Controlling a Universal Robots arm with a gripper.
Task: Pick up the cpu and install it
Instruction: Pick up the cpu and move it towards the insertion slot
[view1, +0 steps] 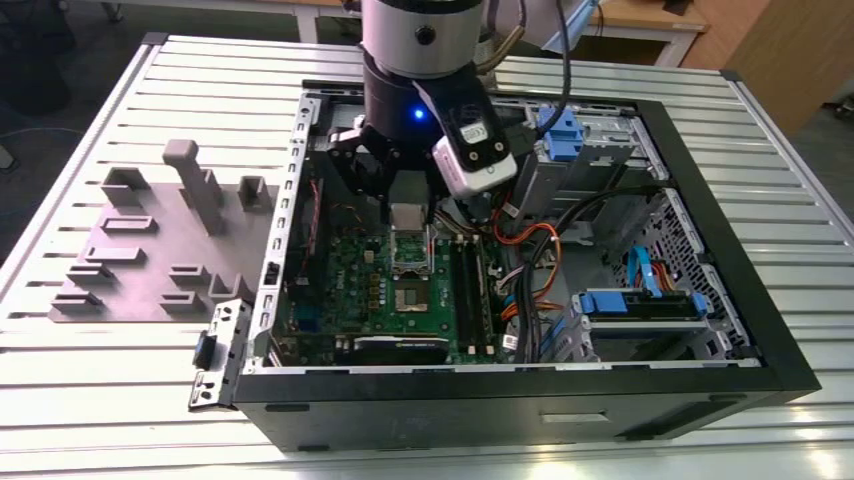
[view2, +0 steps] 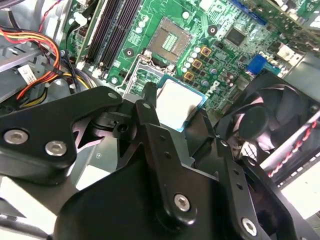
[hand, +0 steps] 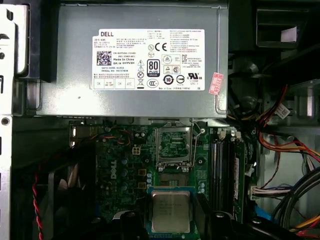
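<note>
My claw (view1: 407, 205): it is pinched tight on the cpu, one black finger (hand: 131, 222) on each side of it.
Cpu (hand: 171, 211): small, flat and square, with its silver-grey top facing my cameras. In the second wrist view it (view2: 176, 102) sits between my fingers, up off the board (not in its hole yet).
Socket (hand: 174, 147): its metal frame is flipped up, so the square middle shows. In the first wrist view it lies between the cpu and the power supply box (hand: 145, 60).
Motherboard (hand: 120, 165): green, flat in the bottom of the case, right under my claw.
Memory slots (hand: 222, 165): long black strips just beside the socket.
Fan (view2: 260, 120): round and black, near the cpu in the second wrist view.
Wires (view2: 35, 40): orange, red and yellow, bunched past the memory slots.
Computer case (view1: 534, 410): black, lying on its side with the top open. I reach down into it.
Grey tray (view1: 147, 250): it has raised blocks and lies on the metal table (view1: 80, 400), at the exterior view's left of the case.
</note>
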